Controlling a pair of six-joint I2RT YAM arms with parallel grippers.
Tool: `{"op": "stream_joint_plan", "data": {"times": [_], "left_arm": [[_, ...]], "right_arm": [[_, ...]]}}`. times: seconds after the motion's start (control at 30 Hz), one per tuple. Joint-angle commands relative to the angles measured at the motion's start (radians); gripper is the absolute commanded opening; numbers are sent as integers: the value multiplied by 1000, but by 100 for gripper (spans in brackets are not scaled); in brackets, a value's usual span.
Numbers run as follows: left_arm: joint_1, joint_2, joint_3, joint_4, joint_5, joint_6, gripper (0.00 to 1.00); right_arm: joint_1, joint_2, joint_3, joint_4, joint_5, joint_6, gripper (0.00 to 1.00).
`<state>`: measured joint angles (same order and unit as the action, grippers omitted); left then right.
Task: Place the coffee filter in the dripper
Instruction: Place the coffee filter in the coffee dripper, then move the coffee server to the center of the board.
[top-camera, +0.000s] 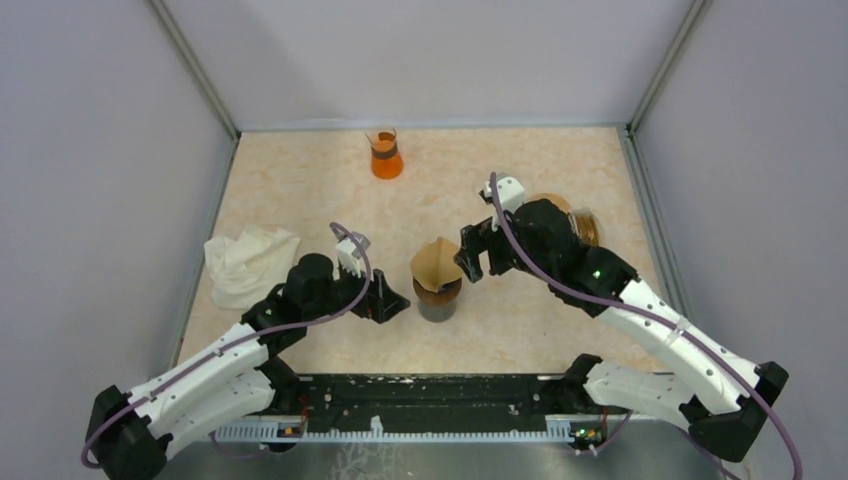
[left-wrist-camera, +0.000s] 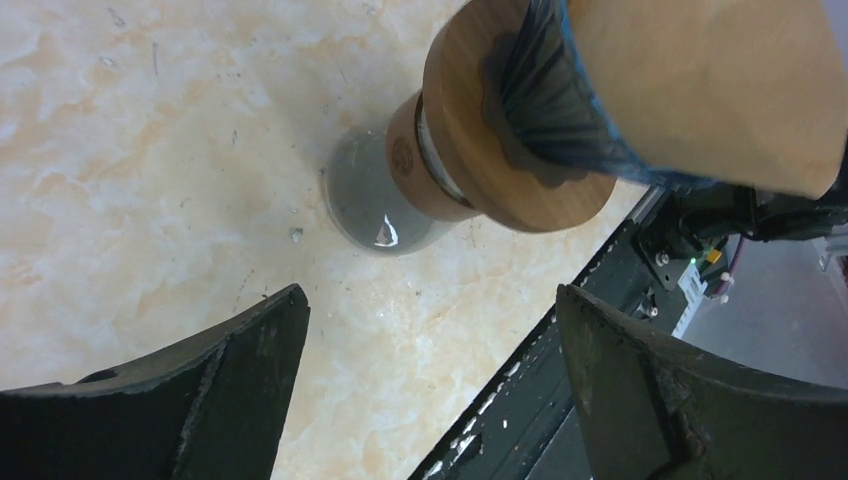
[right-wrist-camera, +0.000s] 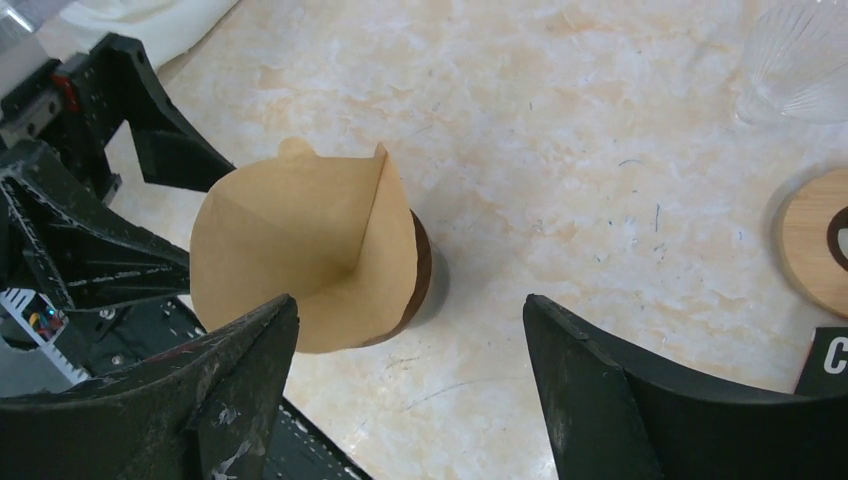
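The dripper (top-camera: 438, 298) is a dark cone with a wooden collar (left-wrist-camera: 480, 130) on a glass base, standing in the middle of the table near the front. The brown paper coffee filter (top-camera: 435, 262) sits in its mouth, opened into a cone and sticking well above the rim (right-wrist-camera: 300, 240). My left gripper (top-camera: 390, 300) is just left of the dripper, open and empty (left-wrist-camera: 430, 300), touching nothing. Just right of the filter, my right gripper (top-camera: 472, 260) hangs open with nothing between its fingers (right-wrist-camera: 408, 305).
An orange flask (top-camera: 386, 155) stands at the back. A crumpled white cloth (top-camera: 248, 262) lies at the left. A wooden ring (right-wrist-camera: 815, 240) and a clear ribbed glass cone (right-wrist-camera: 800, 60) sit under the right arm. A black rail (top-camera: 430, 405) runs along the front edge.
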<state>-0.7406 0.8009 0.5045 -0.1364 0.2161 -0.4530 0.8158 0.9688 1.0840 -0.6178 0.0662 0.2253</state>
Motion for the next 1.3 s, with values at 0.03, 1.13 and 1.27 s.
{"op": "stream_joint_plan", "data": {"times": [0.03, 1.13, 1.27], "left_arm": [[-38, -53, -131, 276, -9, 4, 98], [-249, 619, -322, 1315, -217, 300, 82], [-249, 689, -300, 1371, -273, 284, 75]], "right_arm": [[5, -101, -47, 132, 25, -38, 85], [5, -150, -117, 168, 72, -59, 88], [5, -145, -108, 164, 80, -60, 88]]}}
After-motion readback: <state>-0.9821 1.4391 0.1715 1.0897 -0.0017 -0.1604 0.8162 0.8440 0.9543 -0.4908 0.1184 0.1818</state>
